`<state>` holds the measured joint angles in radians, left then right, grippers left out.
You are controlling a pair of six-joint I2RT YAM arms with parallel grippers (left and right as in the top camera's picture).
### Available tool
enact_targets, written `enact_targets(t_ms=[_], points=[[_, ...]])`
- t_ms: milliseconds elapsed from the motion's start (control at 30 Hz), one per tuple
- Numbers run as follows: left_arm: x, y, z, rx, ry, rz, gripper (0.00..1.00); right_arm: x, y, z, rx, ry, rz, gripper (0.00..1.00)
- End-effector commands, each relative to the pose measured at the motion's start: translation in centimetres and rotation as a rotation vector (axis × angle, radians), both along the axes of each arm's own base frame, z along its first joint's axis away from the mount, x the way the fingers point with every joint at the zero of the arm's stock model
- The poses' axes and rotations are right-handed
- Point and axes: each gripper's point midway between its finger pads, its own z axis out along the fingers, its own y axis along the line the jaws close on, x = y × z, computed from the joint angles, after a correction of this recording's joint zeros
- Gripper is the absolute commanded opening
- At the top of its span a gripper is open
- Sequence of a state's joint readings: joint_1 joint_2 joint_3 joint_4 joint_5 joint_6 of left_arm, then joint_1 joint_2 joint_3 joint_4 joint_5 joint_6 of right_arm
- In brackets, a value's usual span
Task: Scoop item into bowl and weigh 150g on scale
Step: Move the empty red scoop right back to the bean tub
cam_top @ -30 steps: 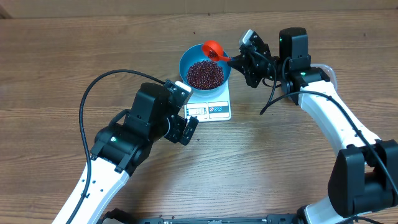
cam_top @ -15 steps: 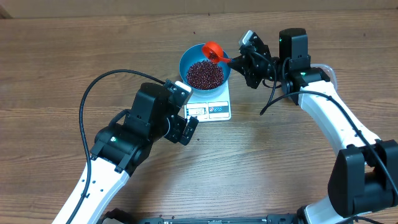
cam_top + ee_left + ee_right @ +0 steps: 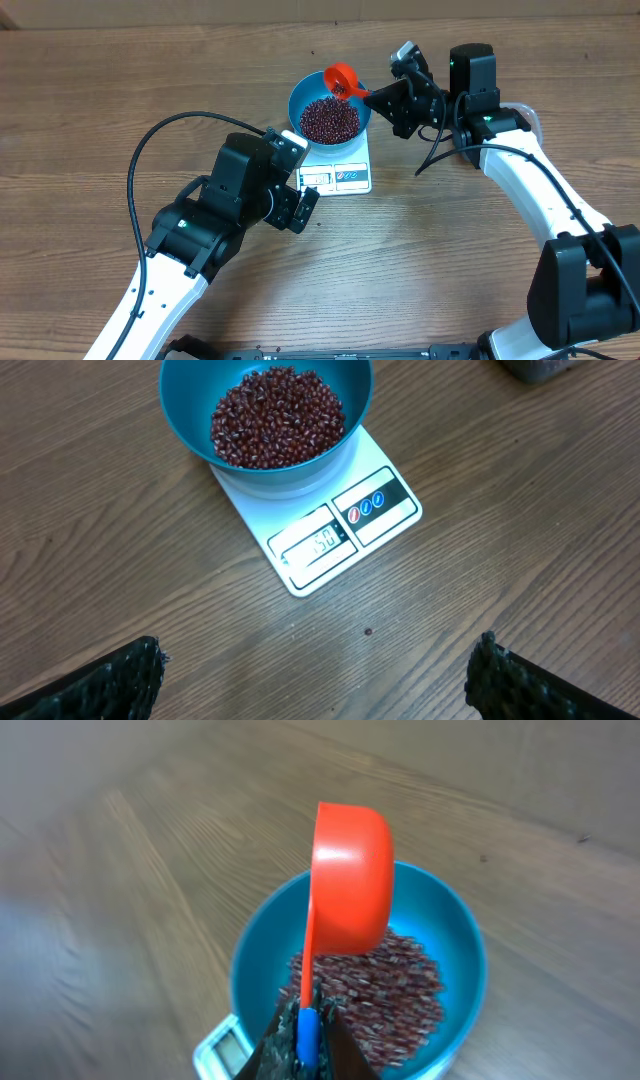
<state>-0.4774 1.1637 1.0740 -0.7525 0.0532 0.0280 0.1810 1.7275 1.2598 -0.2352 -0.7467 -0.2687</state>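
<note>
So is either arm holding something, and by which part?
The right end effector pinches the orange scoop by the end of its handle. The left end effector is open and holds nothing.

Wooden table (image 3: 420, 270) across the whole overhead view, mid-brown, with long grain running side to side and darker streaks here and there. Along the far edge, a paler tan strip (image 3: 150, 8), too narrow to tell whether wall or board. Lit evenly and softly, with faint shadows. In the right wrist view, a dull pale sheen on blurred wood at left.
</note>
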Motion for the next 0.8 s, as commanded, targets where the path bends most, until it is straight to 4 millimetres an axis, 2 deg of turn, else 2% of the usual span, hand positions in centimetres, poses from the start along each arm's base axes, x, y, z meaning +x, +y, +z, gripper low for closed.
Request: enact_targets(t_ms=[0, 167, 333, 567, 767], points=[[0.2, -0.5, 0.8, -0.023, -0.007, -0.006, 1.0, -0.4, 0.7, 0.9, 0.12, 0.125, -0.02, 0.04], [0.2, -0.5, 0.8, -0.023, -0.007, -0.006, 0.99, 0.1, 0.5, 1.5, 0.19, 0.206, -0.08, 0.04], [0.2, -0.5, 0.8, -0.023, -0.007, -0.006, 1.0, 1.0, -1.1, 2.4, 0.256, 0.25, -0.143, 0.04], [0.2, -0.5, 0.8, -0.023, -0.007, -0.006, 1.0, 1.5, -5.0, 3.5, 0.296, 0.291, -0.246, 0.04], [0.2, -0.5, 0.8, -0.023, -0.007, -0.006, 1.0, 0.6, -10.3, 3.5, 0.294, 0.368, -0.382, 0.04]])
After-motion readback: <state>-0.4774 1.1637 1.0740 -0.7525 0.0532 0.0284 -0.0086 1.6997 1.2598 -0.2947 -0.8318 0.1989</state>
